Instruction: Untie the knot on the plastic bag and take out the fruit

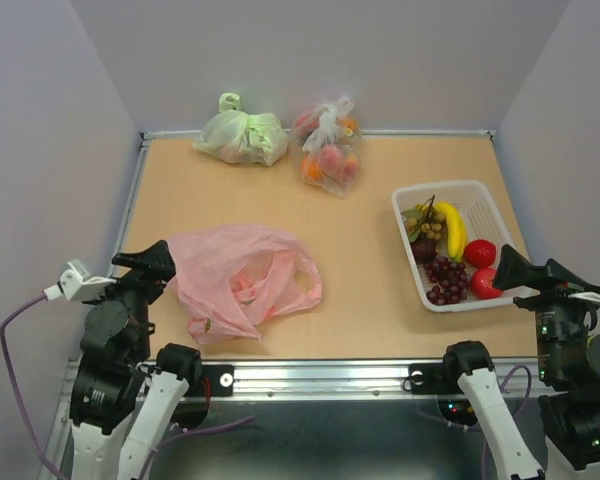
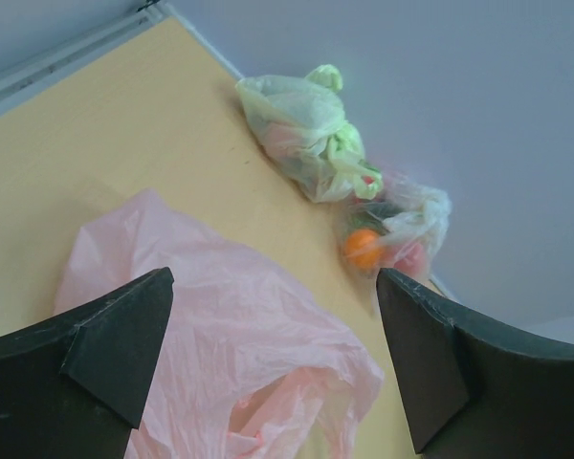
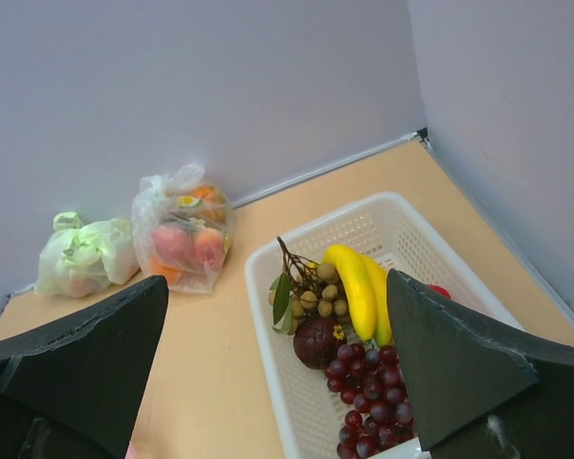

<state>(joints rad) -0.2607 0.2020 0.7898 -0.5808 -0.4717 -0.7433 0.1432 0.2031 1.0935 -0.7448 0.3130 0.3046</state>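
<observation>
The pink plastic bag (image 1: 220, 265) lies flat and crumpled at the near left, its mouth open toward the right. No knot shows on it. It also fills the low middle of the left wrist view (image 2: 239, 316). The fruit lies in a white basket (image 1: 440, 186) on the right: a yellow banana (image 1: 454, 230), a greenish bunch (image 1: 428, 225), dark purple grapes (image 1: 446, 280) and red fruits (image 1: 479, 252). My left gripper (image 1: 152, 268) is open and empty at the bag's left edge. My right gripper (image 1: 502, 265) is open and empty by the basket's near right corner.
A pale green bag (image 1: 242, 135) and a clear bag of orange-red fruit (image 1: 329, 150) sit by the back wall. Walls close the table on three sides. The right wrist view shows the basket (image 3: 316, 222) with the banana (image 3: 356, 287).
</observation>
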